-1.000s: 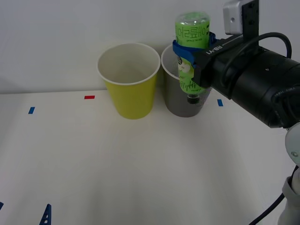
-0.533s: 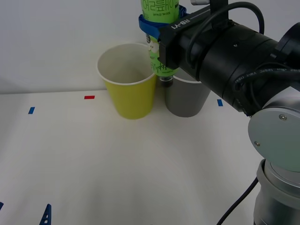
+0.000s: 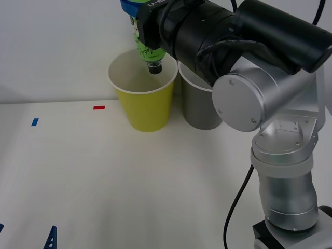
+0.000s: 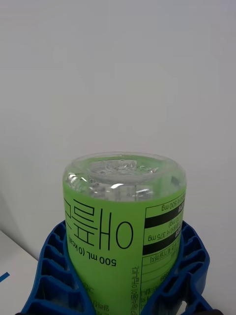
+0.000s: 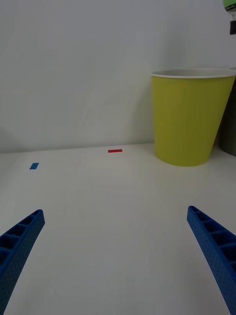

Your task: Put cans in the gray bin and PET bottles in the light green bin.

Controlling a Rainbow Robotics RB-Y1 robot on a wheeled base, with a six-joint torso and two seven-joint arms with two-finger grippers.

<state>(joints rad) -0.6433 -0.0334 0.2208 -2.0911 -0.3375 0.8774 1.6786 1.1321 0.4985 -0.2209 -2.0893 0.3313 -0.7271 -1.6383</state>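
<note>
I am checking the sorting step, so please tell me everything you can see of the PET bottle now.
The PET bottle is a slim clear plastic bottle wrapped in a bright green label with dark print and white marks. It hangs upside down, black cap pointing down, slightly tilted, above the open mouth of the light green bin, not touching it. The right gripper holds it, blue ribbed jaws closed around its labelled body. Its clear ridged base faces the wrist camera. No liquid is visible through the base.
</note>
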